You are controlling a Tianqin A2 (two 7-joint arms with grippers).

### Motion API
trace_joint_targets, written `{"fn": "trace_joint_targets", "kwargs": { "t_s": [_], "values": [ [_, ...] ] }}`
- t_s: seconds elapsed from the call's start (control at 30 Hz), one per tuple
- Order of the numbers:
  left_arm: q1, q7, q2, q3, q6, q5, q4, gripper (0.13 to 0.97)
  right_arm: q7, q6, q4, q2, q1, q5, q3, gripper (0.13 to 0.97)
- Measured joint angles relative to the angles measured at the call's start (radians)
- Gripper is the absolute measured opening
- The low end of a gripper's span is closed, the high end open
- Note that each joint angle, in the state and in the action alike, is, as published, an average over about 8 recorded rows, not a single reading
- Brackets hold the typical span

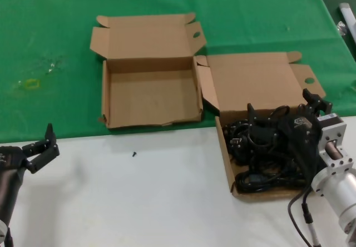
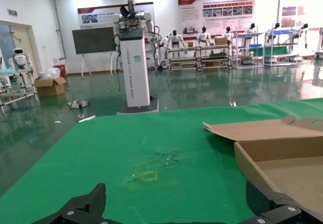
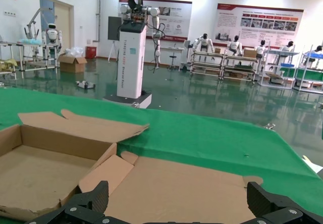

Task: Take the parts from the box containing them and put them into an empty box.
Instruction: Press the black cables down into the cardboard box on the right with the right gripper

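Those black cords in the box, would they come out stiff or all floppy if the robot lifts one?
Probably floppy: the cords lie in loose coils, so loops may droop and sag. They look tangled together, so one might drag a neighbour along. The right gripper sits over them in their box.

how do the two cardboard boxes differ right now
The left box is empty, showing its bare floor; the right box holds black coiled power cords, with the right end effector lowered over them. The left box lies wholly on the green cloth, farther from the robot; the right box's tray sits nearer, on the white surface. Both are shallow brown cartons with their lids open. The left end effector waits apart, fingers spread.
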Motion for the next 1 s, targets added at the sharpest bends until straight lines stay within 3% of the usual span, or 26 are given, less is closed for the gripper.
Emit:
{"fn": "trace_joint_targets", "kwargs": {
  "t_s": [1.0],
  "values": [
    [0.0,0.0,0.0,0.0,0.0,0.0,0.0,0.958,0.0,0.0,0.0,0.0,0.0,0.0,0.0,0.966]
  ]
}}
